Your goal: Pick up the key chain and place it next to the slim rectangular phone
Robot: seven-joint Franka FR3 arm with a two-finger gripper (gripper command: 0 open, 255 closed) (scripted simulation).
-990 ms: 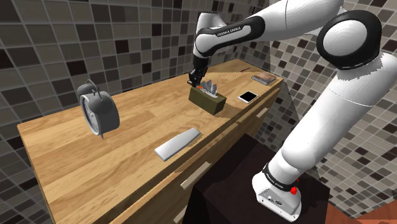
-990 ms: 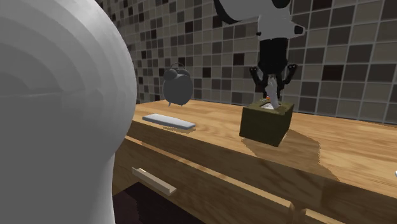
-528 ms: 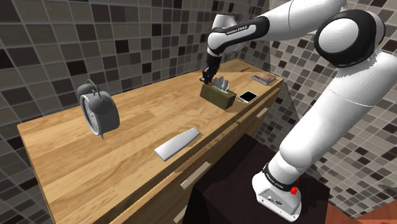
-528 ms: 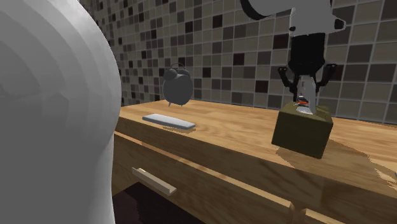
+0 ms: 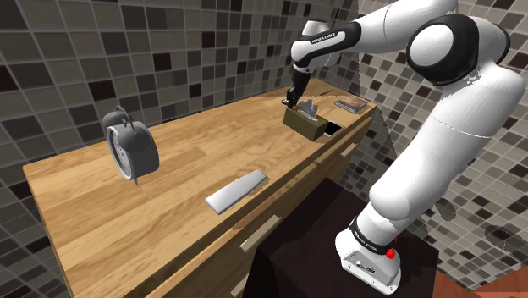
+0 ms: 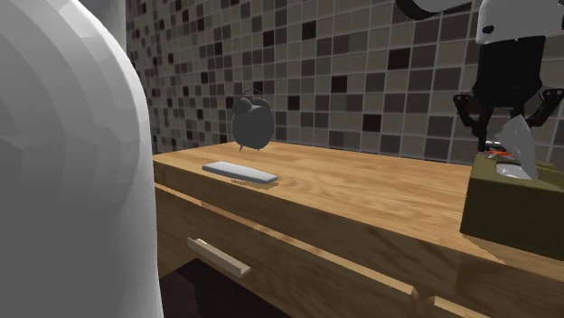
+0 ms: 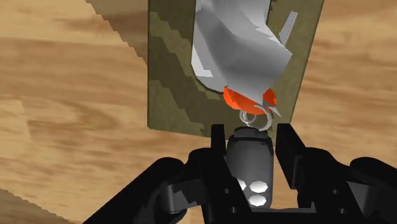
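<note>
- Currently my gripper (image 5: 294, 97) has its fingers clamped on the dark barrel of the key chain (image 7: 251, 159), which lies roughly level, with the ring and orange tag pointing out sideways.
- That tag sits at the top of the olive box (image 5: 305, 124); I can't tell whether it hangs clear.
- The phone (image 5: 333, 128) lies flat just right of the box, so I judge the carry runs right and slightly nearer.

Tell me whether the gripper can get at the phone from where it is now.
Probably yes. The gripper, shut on the key chain, hangs over the olive box, and the phone lies just past that box on the table. The box crowds the phone's near edge; above it nothing blocks the way.
</note>
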